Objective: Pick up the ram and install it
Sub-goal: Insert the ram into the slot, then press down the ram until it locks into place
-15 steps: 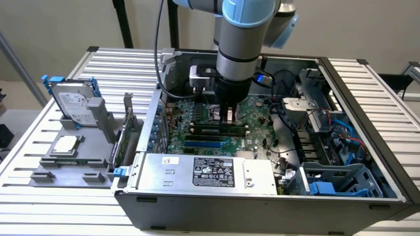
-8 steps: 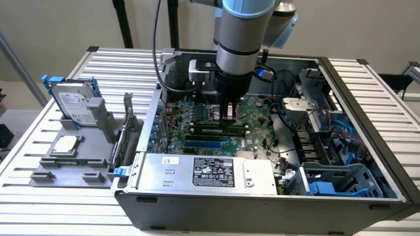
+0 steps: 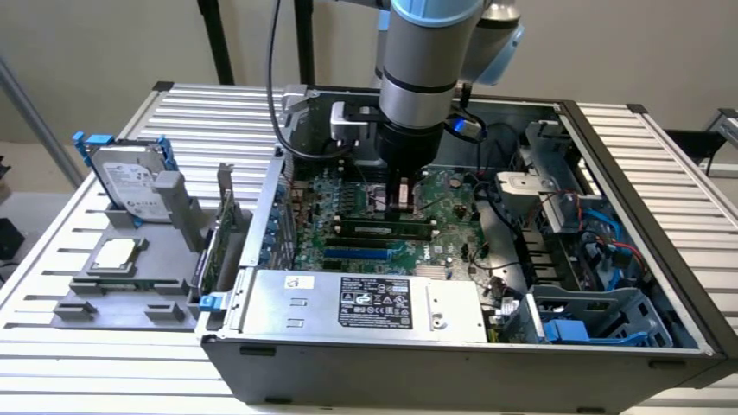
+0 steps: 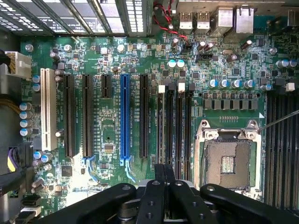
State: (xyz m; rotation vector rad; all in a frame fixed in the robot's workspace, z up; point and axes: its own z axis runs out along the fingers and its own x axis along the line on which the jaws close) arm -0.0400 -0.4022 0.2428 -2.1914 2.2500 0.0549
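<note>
1. Computer case (image 3: 461,363) is seen lying open on a slatted metal table (image 3: 69,346), with the green motherboard (image 3: 346,251) exposed inside.
2. The robot arm (image 3: 427,60) is lowered straight down into the case, and its gripper (image 3: 400,197) is held just above the motherboard.
3. The jaws are clenched, with the dark fingers (image 4: 160,173) pressed together over the ends of the black memory slots (image 4: 180,126).
4. The ram (image 3: 381,230) is seen as a thin green stick lying along those black slots, just in front of the gripper and apart from it; whether it is fully seated cannot be told.
5. A blue slot (image 3: 363,255) is seen just beyond the ram, towards the silver power supply (image 3: 369,303).
6. On the exterior view's left, a hard drive in a blue frame (image 3: 127,177) is stood in a grey holder (image 3: 127,298) on the table.
</note>
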